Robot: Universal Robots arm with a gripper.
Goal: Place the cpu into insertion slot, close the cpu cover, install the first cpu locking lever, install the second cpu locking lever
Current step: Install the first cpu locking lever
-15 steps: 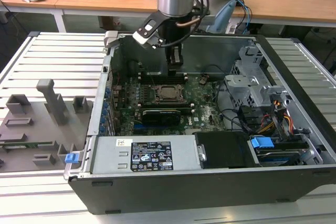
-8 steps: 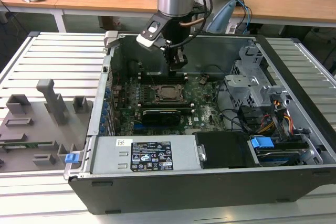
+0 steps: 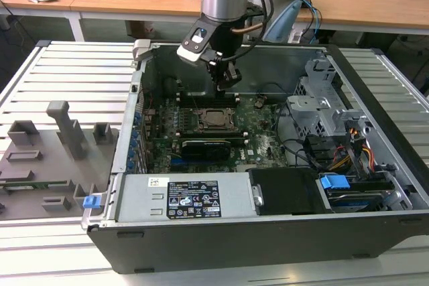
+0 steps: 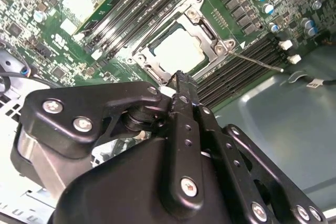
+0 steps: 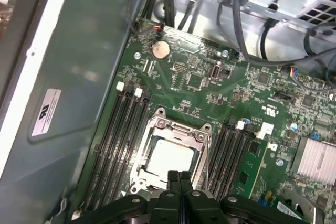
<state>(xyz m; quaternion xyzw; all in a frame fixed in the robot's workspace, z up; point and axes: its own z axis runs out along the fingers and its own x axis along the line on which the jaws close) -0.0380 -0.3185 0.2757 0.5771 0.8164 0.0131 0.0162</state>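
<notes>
The gripper (image 5: 179,176) has its two fingers pressed together, with nothing between them. In the exterior view it hangs inside the open computer case (image 3: 375,222), over the far part of the green motherboard (image 5: 210,90). The cpu (image 5: 169,157), pale and square, lies flat in the insertion slot (image 3: 201,119), just near of the fingertips and slightly towards the exterior view's left. In both wrist views the closed tips line up with one edge of the socket. Whether they touch the metal there, I cannot tell.

The cpu cover (image 5: 181,128) lies down around the chip, and its cut-out centre leaves the chip's face bare. In the second wrist view a thin metal rod (image 4: 257,60) runs from one corner of the socket out across the memory slots (image 4: 231,72). Rows of such slots flank the socket on both sides. A black graphics card (image 3: 204,145) stands just near of the socket, well apart from the gripper.
</notes>
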